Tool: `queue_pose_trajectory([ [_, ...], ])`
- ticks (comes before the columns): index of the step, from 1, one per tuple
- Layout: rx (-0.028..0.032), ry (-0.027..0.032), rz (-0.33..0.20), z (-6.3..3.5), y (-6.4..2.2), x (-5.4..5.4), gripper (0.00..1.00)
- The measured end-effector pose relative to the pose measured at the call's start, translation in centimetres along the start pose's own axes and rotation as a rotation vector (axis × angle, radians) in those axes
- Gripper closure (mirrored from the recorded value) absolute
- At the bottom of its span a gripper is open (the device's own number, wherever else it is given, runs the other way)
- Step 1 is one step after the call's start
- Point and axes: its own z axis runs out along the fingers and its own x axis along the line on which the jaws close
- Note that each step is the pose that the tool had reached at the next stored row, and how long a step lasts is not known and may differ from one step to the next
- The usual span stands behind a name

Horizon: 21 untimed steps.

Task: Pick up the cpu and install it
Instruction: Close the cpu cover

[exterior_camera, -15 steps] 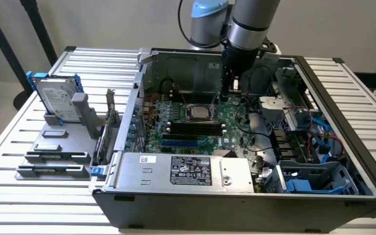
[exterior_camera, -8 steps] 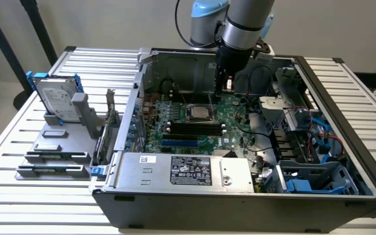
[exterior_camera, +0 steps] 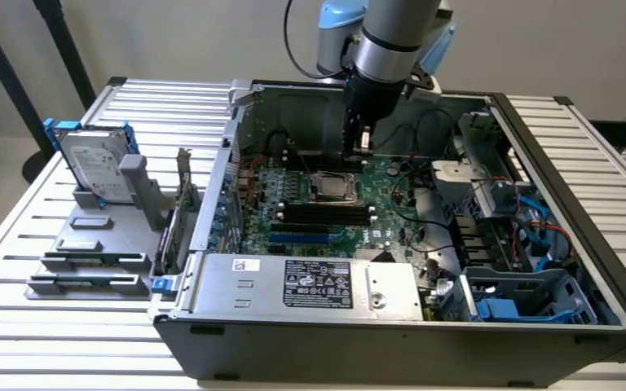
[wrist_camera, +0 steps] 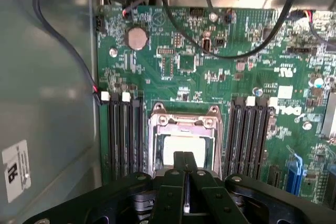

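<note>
My gripper (exterior_camera: 362,145) hangs inside the open computer case (exterior_camera: 531,155), a little above the motherboard (exterior_camera: 324,208) and just behind the socket (exterior_camera: 332,187). In the wrist view its black fingers (wrist_camera: 176,182) are shut, pressed together with nothing visible between them. Just past the fingertips, the cpu (wrist_camera: 173,148) shows as a pale silver square lying inside the metal socket frame (wrist_camera: 157,129). Dark memory slots (wrist_camera: 123,135) flank the socket on both sides.
Black cables (wrist_camera: 247,51) loop over the board near the case wall. A power supply (exterior_camera: 302,285) fills the case's near side, and drive bays (exterior_camera: 520,301) sit at the exterior view's right. Outside, a hard drive in a blue bracket (exterior_camera: 90,167) and grey tray blocks (exterior_camera: 90,261) stand on the slatted table.
</note>
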Motion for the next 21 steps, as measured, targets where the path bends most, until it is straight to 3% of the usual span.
queue_pose_trajectory([
  [13,0.0283,-0.0007,-0.007,1.33,-3.52,-0.1,0.89],
  [21,0.0316,-0.0020,-0.016,2.66,-4.04,-0.1,0.89],
])
